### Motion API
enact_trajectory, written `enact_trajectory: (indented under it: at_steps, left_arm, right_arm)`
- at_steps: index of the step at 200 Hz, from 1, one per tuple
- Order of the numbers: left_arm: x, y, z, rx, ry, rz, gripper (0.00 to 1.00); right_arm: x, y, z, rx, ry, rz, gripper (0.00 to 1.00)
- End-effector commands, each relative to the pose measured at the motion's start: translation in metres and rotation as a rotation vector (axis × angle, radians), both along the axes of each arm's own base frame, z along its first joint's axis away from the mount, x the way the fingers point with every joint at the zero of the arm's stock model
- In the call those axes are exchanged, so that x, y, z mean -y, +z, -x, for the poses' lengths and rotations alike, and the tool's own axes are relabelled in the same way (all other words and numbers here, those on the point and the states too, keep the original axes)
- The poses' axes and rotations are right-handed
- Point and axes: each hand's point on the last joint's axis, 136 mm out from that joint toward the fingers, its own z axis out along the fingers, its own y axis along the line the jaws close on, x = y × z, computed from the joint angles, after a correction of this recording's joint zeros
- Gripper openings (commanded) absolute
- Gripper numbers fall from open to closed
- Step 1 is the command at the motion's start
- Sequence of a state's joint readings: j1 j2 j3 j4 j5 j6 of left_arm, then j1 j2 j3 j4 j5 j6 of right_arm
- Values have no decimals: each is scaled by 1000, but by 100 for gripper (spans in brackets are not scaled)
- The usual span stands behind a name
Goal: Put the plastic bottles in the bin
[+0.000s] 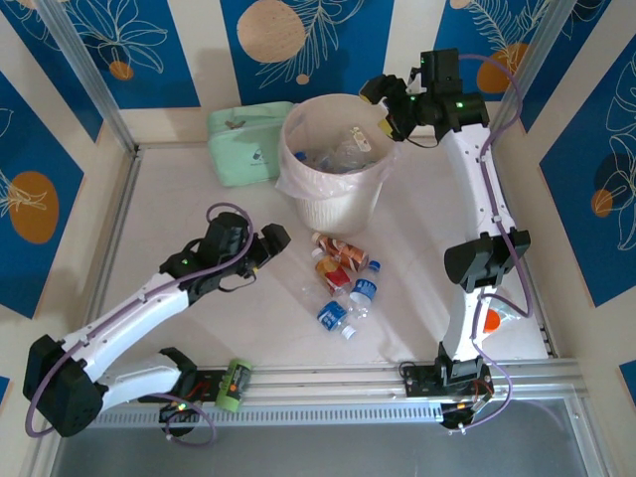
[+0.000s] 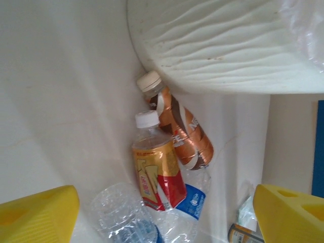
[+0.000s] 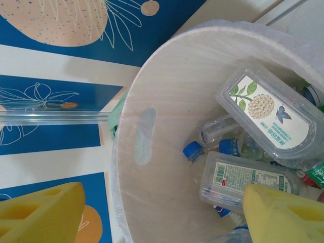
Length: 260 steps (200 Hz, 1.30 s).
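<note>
1. Left gripper [image 2: 164, 202] gapes wide, empty, over crinkly clear bottles [image 2: 157, 172] lying on the white worktop [image 2: 61, 101] beside the ribbed round bin [image 2: 228, 45].
2. Right gripper [image 3: 162, 207], equally wide and empty, hangs above that bag-lined bin.

Left wrist view: the bin [image 2: 228, 45] runs off the top edge; a crumpled clear bottle [image 2: 119, 215] is cut by the bottom edge; a labelled thing [image 2: 242, 234] hides partly behind a yellow finger [image 2: 288, 212]; overhead, an orange object [image 1: 491, 320] behind the right arm [image 1: 477, 266] is unidentifiable.
</note>
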State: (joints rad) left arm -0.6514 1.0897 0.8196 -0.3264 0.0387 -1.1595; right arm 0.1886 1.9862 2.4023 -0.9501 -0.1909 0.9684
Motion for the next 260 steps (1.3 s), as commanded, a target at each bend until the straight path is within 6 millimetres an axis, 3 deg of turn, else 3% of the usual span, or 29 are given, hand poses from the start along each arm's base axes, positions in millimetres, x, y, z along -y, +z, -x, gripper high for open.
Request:
enact_trajectory:
  at_steps: [1,39,58,74,93,119,144,168,210,260]
  left_arm:
    - [-5,-18,8,-76,55,-25,85]
    - [-2,-31,16,-148,73,-32,80]
    - [1,-35,18,-171,75,-31,79]
    - [6,-39,20,-196,73,-31,78]
    - [14,-47,22,-231,72,-32,78]
    - [25,-56,25,-272,67,-39,77]
    - [37,-65,28,-312,56,-48,75]
    - [44,-73,32,-355,53,-53,73]
    - [16,-72,28,-316,137,-96,73]
    - [-27,-57,22,-254,214,-157,75]
  right_arm:
    - [-3,37,29,86,46,16,82]
    - [-17,46,75,164,113,167,80]
    - [-24,40,108,201,153,254,80]
    - [-28,22,137,206,189,322,79]
    - [-35,-9,176,211,261,426,79]
    - [-45,-70,227,137,398,535,80]
    - [-44,-127,262,-7,463,575,77]
    - [-54,-164,293,-94,540,561,76]
    - [-80,-219,339,-214,700,639,75]
    - [-87,-275,351,-358,810,870,72]
